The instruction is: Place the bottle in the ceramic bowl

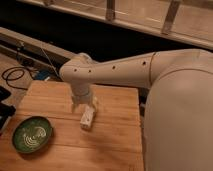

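Note:
The small cream-white bottle (87,119) lies at the middle of the wooden table (115,135), right below my gripper (84,107). The gripper points straight down from the big white arm that reaches in from the right, and its tip is well above the bottle. The bottle rests on the wood. The dark-green ceramic bowl (32,134), with a pale swirl pattern inside, sits near the table's front left corner, about a bowl's width to the left of the bottle and nearer the front. Nothing is in the bowl.
The robot's large white body (177,120) fills the right side. Black cables (15,76) lie on the floor beyond the table's left edge. A dark object (4,114) stands at the far left. A rail with posts (110,15) runs along the back.

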